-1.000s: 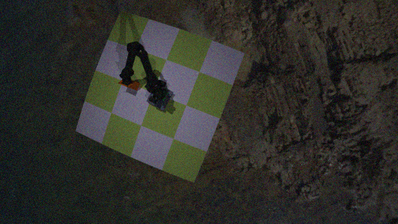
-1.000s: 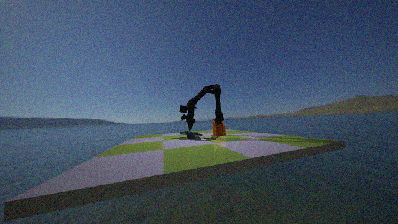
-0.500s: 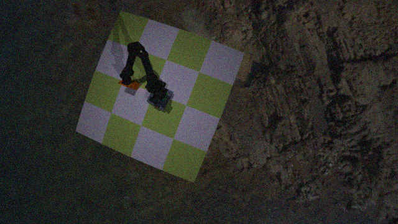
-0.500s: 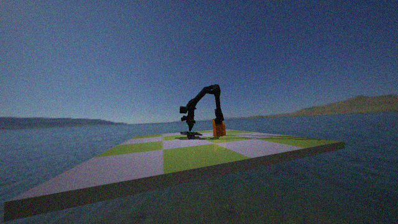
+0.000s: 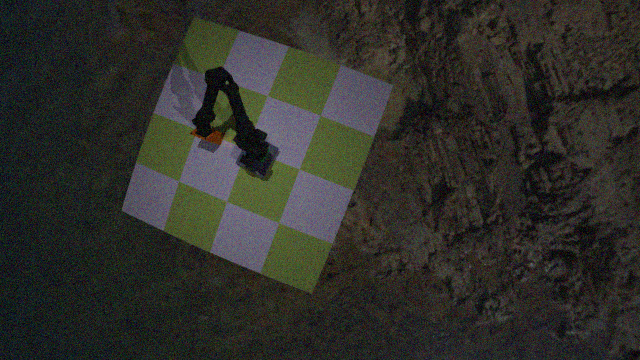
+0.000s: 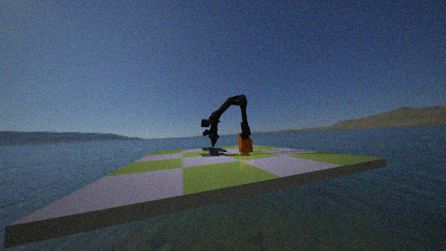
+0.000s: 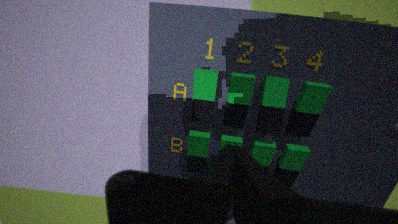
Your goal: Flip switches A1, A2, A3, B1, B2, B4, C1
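The dark switch panel (image 5: 274, 150) (image 7: 180, 30) lies under my gripper. In the wrist view the printed A and B rows show, with switches A1 (image 7: 205, 84), A2 (image 7: 243, 85), A3 (image 7: 276, 92), A4 (image 7: 313, 97), B1 (image 7: 199, 144), B2 (image 7: 231, 140), B3 (image 7: 264, 153) and B4 (image 7: 294, 157). Each has a green far part and a black near part; which ends are raised is hard to tell in the dim light. My gripper (image 6: 213, 146) (image 7: 231, 152) is shut and empty, pointing down low at the panel around B2. It hides B2's near part and row C.
The panel sits on the green and lilac checkered table top (image 5: 252, 240) (image 6: 216, 178). The arm's orange base (image 5: 212, 136) (image 6: 245, 143) stands beside the panel. The arm's shadow darkens most of the panel.
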Robot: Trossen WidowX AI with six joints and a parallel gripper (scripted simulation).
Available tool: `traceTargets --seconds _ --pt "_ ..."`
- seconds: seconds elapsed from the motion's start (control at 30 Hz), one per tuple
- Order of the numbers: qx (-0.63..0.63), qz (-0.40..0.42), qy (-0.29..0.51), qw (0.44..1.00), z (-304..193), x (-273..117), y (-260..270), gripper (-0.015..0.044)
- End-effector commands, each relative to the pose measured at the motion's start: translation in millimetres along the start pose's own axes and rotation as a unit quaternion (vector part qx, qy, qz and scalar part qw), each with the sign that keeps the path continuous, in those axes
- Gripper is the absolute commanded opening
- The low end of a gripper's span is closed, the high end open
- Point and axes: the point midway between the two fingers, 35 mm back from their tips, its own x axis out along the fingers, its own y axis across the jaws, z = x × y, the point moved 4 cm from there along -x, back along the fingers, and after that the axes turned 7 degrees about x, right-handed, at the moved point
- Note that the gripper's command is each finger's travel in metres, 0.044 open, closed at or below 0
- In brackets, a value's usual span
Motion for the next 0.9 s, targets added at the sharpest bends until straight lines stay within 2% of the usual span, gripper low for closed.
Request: traceTargets --seconds 0.0,0.87 --pt "0.002 0.003 0.002 1.0 -0.6 1.7 0.0 0.0" --pt "0.002 0.003 0.002 1.0 -0.5 5.2 0.0 0.0"
